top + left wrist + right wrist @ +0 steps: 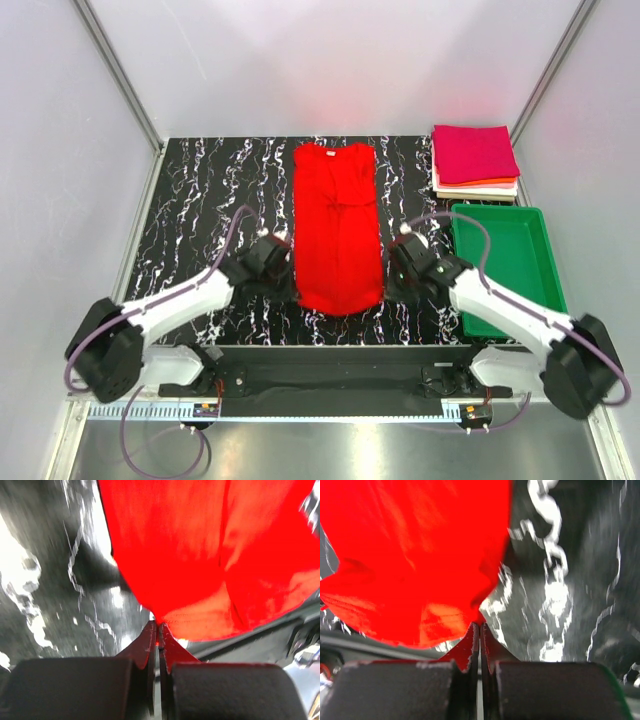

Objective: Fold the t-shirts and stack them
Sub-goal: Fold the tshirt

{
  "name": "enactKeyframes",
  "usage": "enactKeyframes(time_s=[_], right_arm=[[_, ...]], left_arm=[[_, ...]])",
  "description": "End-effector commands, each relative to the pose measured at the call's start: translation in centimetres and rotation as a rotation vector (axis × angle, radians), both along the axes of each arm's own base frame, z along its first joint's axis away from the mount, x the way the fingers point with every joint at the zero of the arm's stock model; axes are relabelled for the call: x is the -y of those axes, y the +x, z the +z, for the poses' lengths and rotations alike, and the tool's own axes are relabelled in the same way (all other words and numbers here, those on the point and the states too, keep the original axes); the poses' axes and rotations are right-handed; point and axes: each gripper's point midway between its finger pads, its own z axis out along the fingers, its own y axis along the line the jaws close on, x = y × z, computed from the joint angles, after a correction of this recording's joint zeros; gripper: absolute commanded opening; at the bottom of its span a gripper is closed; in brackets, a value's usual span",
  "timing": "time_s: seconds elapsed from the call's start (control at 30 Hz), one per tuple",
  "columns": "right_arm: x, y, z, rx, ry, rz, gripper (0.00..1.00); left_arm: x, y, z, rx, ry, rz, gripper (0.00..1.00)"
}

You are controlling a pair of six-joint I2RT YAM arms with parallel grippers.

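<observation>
A bright red t-shirt (337, 225) lies in a long narrow strip down the middle of the black marbled table (200, 200), sleeves folded in. My left gripper (288, 268) is shut on its left edge near the bottom; the left wrist view shows the red cloth (200, 555) pinched at the fingertips (152, 630). My right gripper (393, 265) is shut on its right edge near the bottom; the right wrist view shows the cloth (410, 560) pinched at the fingertips (475, 630). Folded magenta, orange and white t-shirts (475, 160) are stacked at the back right.
A green plastic tray (545, 260) stands at the right, beside the right arm and just in front of the folded stack. Grey walls close in the table on the left, back and right. The arms' base rail runs along the near edge.
</observation>
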Motion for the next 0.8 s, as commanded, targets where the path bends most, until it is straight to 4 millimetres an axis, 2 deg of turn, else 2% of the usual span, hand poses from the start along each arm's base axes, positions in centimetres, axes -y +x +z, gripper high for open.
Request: enactKeyframes(time_s=[0.0, 0.03, 0.07, 0.1, 0.13, 0.17, 0.2, 0.23, 0.27, 0.3, 0.33, 0.37, 0.4, 0.43, 0.47, 0.5, 0.53, 0.57, 0.6, 0.63, 0.67, 0.7, 0.77], right_arm=[[-0.7, 4.3, 1.7, 0.126, -0.11, 0.072, 0.0], [-1.5, 5.7, 2.9, 0.154, -0.105, 0.078, 0.0], [-1.7, 6.3, 2.9, 0.159, -0.126, 0.103, 0.0], [-1.9, 6.9, 2.1, 0.136, -0.153, 0.11, 0.0], [-2.5, 8.2, 3.1, 0.164, -0.149, 0.112, 0.0], [-2.6, 9.1, 3.2, 0.179, -0.171, 0.118, 0.0], [-2.7, 9.7, 2.4, 0.159, -0.194, 0.127, 0.0], [-3.3, 11.1, 3.5, 0.189, -0.184, 0.125, 0.0], [-3.3, 12.0, 3.7, 0.204, -0.201, 0.134, 0.0], [-3.5, 12.7, 3.0, 0.19, -0.219, 0.142, 0.0], [-3.7, 14.1, 4.0, 0.217, -0.219, 0.147, 0.0], [-3.9, 14.7, 3.2, 0.201, -0.234, 0.158, 0.0], [-4.2, 15.9, 4.0, 0.225, -0.229, 0.154, 0.0], [-3.9, 16.7, 4.0, 0.225, -0.235, 0.144, 0.0], [-3.7, 17.4, 3.2, 0.211, -0.25, 0.151, 0.0], [-3.9, 18.4, 3.9, 0.229, -0.243, 0.148, 0.0], [-3.4, 19.2, 4.1, 0.232, -0.247, 0.14, 0.0], [-3.5, 19.8, 4.0, 0.232, -0.242, 0.14, 0.0], [-3.3, 20.4, 3.5, 0.222, -0.249, 0.138, 0.0], [-3.5, 21.5, 4.2, 0.243, -0.245, 0.14, 0.0], [-3.0, 22.4, 4.2, 0.247, -0.252, 0.13, 0.0], [-3.2, 23.5, 4.2, 0.25, -0.255, 0.128, 0.0], [-2.8, 24.6, 3.4, 0.225, -0.26, 0.123, 0.0]], left_arm=[[1.6, 3.7, 2.8, 0.07, -0.034, -0.029, 0.0], [1.8, 4.4, 2.3, 0.059, -0.015, -0.042, 0.0], [2.1, 5.9, 3.2, 0.078, -0.025, -0.028, 0.0], [2.1, 6.6, 3.3, 0.075, -0.021, -0.025, 0.0], [2.1, 7.2, 2.6, 0.059, -0.001, -0.029, 0.0], [2.1, 8.8, 3.4, 0.078, -0.006, -0.009, 0.0], [2.0, 9.6, 3.4, 0.083, 0.002, -0.003, 0.0], [1.9, 10.3, 2.7, 0.072, 0.025, -0.003, 0.0], [1.7, 12.0, 3.5, 0.095, 0.025, 0.019, 0.0], [1.7, 12.7, 2.7, 0.078, 0.042, 0.022, 0.0], [1.6, 13.5, 2.8, 0.079, 0.047, 0.023, 0.0], [1.8, 15.0, 3.7, 0.099, 0.033, 0.032, 0.0], [1.8, 15.7, 2.9, 0.086, 0.045, 0.037, 0.0], [1.8, 16.5, 2.9, 0.089, 0.051, 0.036, 0.0], [1.8, 17.9, 3.8, 0.107, 0.04, 0.047, 0.0], [1.7, 18.6, 2.9, 0.089, 0.05, 0.055, 0.0], [1.4, 19.6, 3.0, 0.093, 0.048, 0.063, 0.0], [1.6, 20.8, 4.0, 0.121, 0.037, 0.067, 0.0], [1.7, 21.6, 4.2, 0.135, 0.039, 0.07, 0.0], [1.4, 22.4, 3.6, 0.13, 0.049, 0.069, 0.0], [1.6, 23.8, 4.8, 0.164, 0.044, 0.076, 0.0], [1.4, 24.5, 3.8, 0.147, 0.06, 0.082, 0.0], [1.1, 26.2, 4.5, 0.16, 0.055, 0.099, 0.0]])
